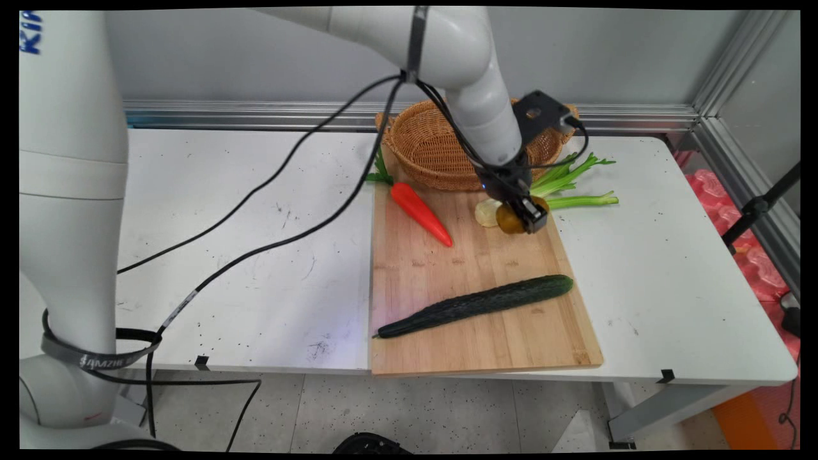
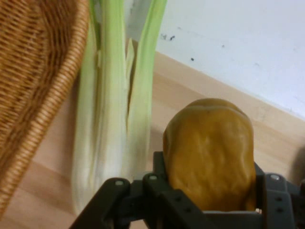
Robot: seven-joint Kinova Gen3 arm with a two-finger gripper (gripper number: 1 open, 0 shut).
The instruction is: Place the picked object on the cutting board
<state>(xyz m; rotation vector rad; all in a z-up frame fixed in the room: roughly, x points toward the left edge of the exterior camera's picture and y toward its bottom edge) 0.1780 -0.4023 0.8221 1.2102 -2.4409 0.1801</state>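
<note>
- On the white table [image 1: 255, 255], toward nine o'clock, nothing but the arm's black cables [image 1: 268, 185] is seen; they hang slack and should be kept off the board in any move.
- At the middle, a wooden cutting board [image 1: 473, 306] is laid lengthwise, its near edge flush with the table's near edge.
- At eleven o'clock on the board, a carrot [image 1: 422, 214] is lying, pointed toward the centre and well apart from the gripper.
- At six o'clock on the board, a cucumber [image 1: 476, 305] is laid slantwise, also well apart from the gripper.
- At twelve o'clock, a wicker basket [image 1: 428, 150] is standing, overlapping the board's far edge; its rim is near the gripper, so height would be wanted before any sideways travel.
- At one o'clock on the board, the gripper [image 1: 521, 216] is clenched on a brownish potato [image 2: 209, 152]; in the hand view the potato is seen gripped low between the fingers, most of its bulk beyond them.
- Whether the potato rests on the board or is raised off it cannot be told.
- Since the hold is judged shallow on a rounded thing, the squeeze should be kept firm and any lift made slowly and straight.
- Touching or just beside the potato, at its nine o'clock, a pale round piece [image 1: 487, 213] is lying; what it is cannot be made out.
- At two o'clock, celery [image 1: 575, 185] is spread from behind the gripper onto the table, its stalks just beside the potato; they should not be dragged.
</note>
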